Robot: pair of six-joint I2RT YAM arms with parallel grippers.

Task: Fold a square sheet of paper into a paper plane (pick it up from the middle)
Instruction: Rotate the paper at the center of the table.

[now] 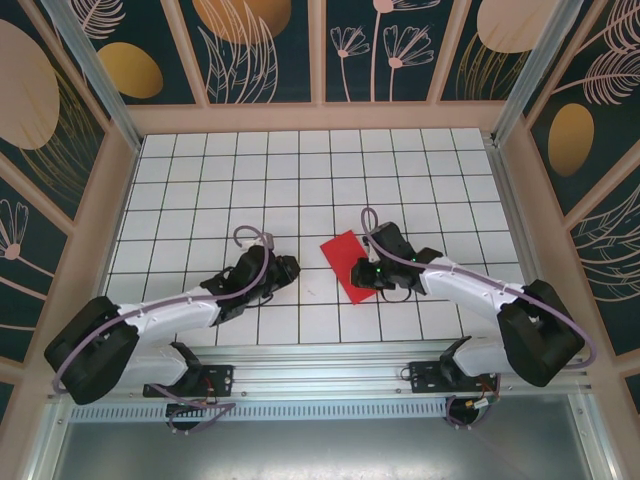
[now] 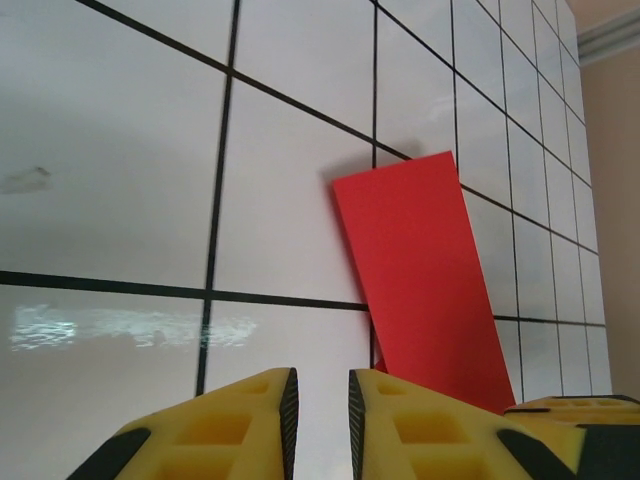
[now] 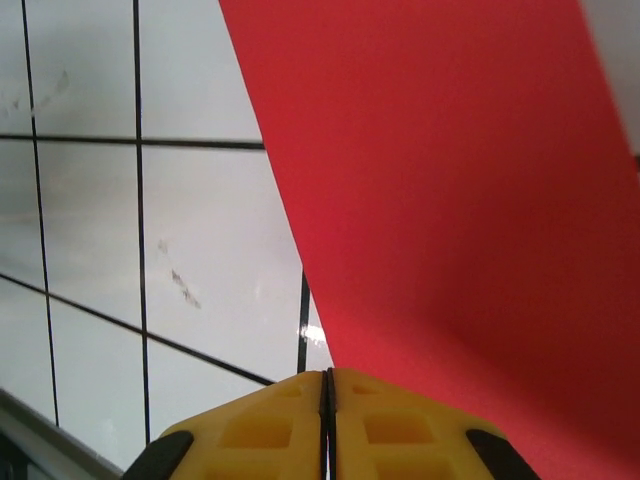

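Right gripper [image 3: 329,375] up close in its wrist view: yellow fingers [image 3: 400,425] pressed flat together, no gap. Red square sheet of paper [image 3: 450,200] starts right past the tips, and its left edge runs down to the seam between the fingers. Can't tell whether a bit of it is pinched or just touching. Left gripper [image 2: 322,375]: jaws ajar by a narrow slit, nothing between them, paper ahead and to the right of the tips. From the left wrist the sheet shows as a long rectangle rather than a square and throws a shadow on the tiles at its far-left corner. Top view: paper lies just right of the worktop's [image 1: 200,170] centre, a little toward the near edge, well clear of all four corners, turned diagonal to the grid lines. Right gripper sits over the sheet's right edge. Left gripper is off to the sheet's left, apart from it, bare white tile between them.
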